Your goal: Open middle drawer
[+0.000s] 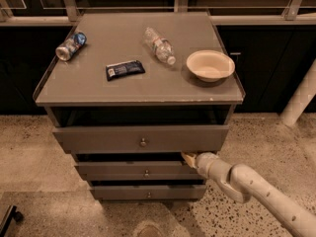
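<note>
The middle drawer [113,171] is the shallow grey front with a small round knob [146,173], below the taller top drawer [98,138], which stands pulled out a little. The smallest drawer front [118,192] is at the bottom. My gripper [189,157] is at the right end of the middle drawer's upper edge, tucked under the top drawer's front and to the right of the knob. Its tip lies partly in the dark gap between the two drawers.
On the cabinet top [98,90] lie a can [70,45], a dark snack packet [125,69], a plastic bottle [158,45] and a white bowl [210,65]. My arm [256,191] reaches in from the lower right over speckled floor. A white post [302,97] stands at the right.
</note>
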{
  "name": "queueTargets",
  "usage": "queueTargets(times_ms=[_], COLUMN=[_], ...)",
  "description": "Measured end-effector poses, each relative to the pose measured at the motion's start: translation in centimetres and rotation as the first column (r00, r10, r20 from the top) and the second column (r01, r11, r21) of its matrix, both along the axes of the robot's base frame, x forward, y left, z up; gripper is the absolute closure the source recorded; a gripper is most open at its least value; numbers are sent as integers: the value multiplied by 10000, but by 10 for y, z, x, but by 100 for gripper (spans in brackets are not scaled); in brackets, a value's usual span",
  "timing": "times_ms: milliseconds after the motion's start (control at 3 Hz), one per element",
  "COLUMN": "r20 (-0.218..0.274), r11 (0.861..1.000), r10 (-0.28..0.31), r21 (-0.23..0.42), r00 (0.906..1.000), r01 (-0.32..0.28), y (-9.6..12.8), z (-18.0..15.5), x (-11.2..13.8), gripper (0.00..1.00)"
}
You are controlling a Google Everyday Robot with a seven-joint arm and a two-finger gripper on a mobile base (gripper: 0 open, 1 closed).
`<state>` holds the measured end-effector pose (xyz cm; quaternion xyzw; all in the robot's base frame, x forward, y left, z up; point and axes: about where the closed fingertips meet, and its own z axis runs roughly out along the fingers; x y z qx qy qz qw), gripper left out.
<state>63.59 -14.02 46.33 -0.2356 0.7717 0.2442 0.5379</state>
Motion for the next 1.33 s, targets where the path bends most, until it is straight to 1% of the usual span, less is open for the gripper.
queueTargets(times_ms=[333, 667, 1000, 1333], r20=[-2, -296, -692, -856], r11=[10000, 9996, 9986, 9974], r10=[-26, 156, 358, 382], r21=[-12, -219, -377, -570], r00=[10000, 9994, 9970, 9956], r01=[26, -162, -384, -431], y=[0, 6, 12, 13], z=[0, -12, -26, -29], x=[1, -4, -11, -13], gripper=[100, 100, 100, 100])
